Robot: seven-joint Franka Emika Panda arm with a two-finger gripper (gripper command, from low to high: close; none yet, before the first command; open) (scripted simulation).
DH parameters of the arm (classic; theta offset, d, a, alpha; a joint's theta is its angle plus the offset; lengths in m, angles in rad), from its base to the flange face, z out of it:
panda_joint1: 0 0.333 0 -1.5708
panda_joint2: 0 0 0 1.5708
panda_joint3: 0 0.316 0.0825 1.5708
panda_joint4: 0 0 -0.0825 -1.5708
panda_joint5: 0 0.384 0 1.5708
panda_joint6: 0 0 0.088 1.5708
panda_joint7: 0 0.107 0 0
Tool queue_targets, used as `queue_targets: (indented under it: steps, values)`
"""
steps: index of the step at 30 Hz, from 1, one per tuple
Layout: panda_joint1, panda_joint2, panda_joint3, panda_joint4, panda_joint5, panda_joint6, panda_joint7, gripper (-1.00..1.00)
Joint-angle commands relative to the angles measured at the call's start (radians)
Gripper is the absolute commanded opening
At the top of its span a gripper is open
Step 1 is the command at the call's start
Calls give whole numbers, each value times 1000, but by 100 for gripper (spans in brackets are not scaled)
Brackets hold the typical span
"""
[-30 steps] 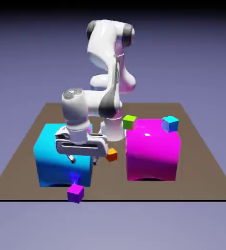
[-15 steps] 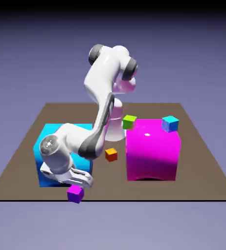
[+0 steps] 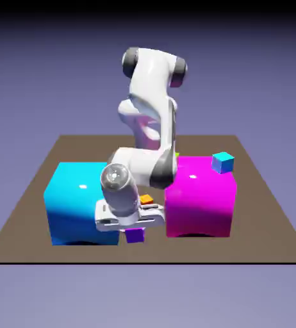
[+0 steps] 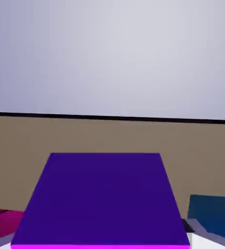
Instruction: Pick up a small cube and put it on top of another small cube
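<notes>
The small purple cube [image 3: 135, 236] hangs just above the table between the two big blocks, near the front edge. My gripper [image 3: 134, 229] is shut on it from above, the hand lying level over it. In the hand view the purple cube [image 4: 102, 199] fills the lower middle and hides my fingertips. A small blue cube [image 3: 222, 162] rests on the back right corner of the magenta block. The tiny orange cube [image 3: 147, 199] peeks out behind my hand on the table.
A big cyan block [image 3: 74, 202] stands at the exterior view's left and a big magenta block [image 3: 202, 195] at its right, with my hand in the gap between them. The brown table [image 3: 266, 218] ends close in front of the cube.
My gripper came down on the purple cube by the front edge, closed on it, then carried it up and toward the exterior view's right, into the gap between the big blocks.
</notes>
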Motion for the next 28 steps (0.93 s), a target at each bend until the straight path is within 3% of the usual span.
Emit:
queue_targets:
  steps: [1,18,20,25,26,28]
  values:
    - [12,-36,34,-18,-26,-8,-20,-100]
    - [222,-652,613,-320,-421,-160,-368,-100]
    - [223,-657,617,-322,-424,-161,-371,-100]
    - [211,-645,602,-484,-445,13,-350,-100]
    - [211,-645,602,-484,-445,13,-350,100]
    - [214,-648,605,-448,-440,-26,-355,100]
